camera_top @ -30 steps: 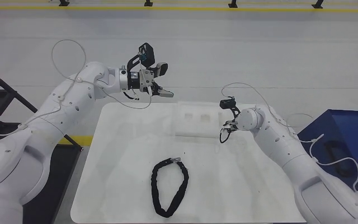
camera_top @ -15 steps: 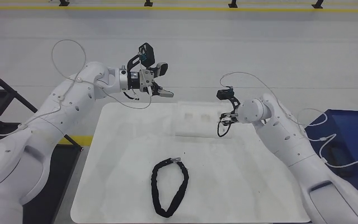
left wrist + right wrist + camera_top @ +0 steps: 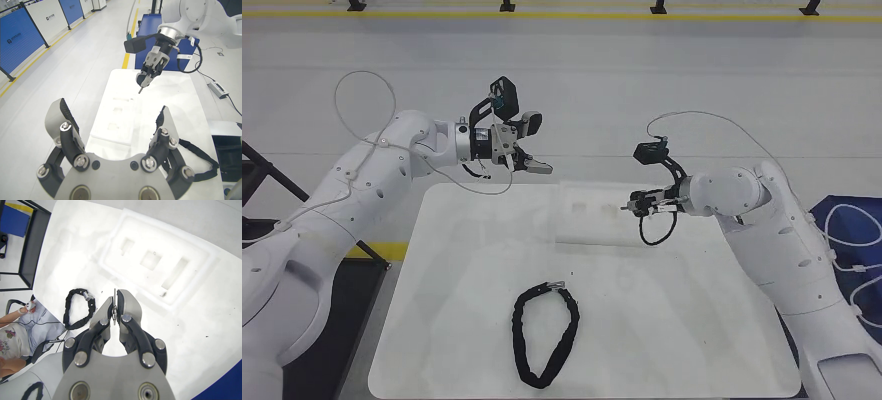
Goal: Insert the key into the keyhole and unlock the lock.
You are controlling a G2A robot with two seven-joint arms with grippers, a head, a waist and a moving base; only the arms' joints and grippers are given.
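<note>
We saw the right gripper [image 3: 114, 298] clamped on the key [image 3: 114, 311], chain lock [image 3: 66, 306] lying apart from it, left gripper [image 3: 113, 108] spread wide

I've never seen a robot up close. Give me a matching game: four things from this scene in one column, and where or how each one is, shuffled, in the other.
Things
1. key
2. lock
3. tray
4. left tool

Places or states
a. open, holding nothing
b. pinched in the right tool
c. lying in a black loop on the near part of the table
d. white, with three pockets, on the table's far side

Pairs: 1-b, 2-c, 3-d, 4-a
</note>
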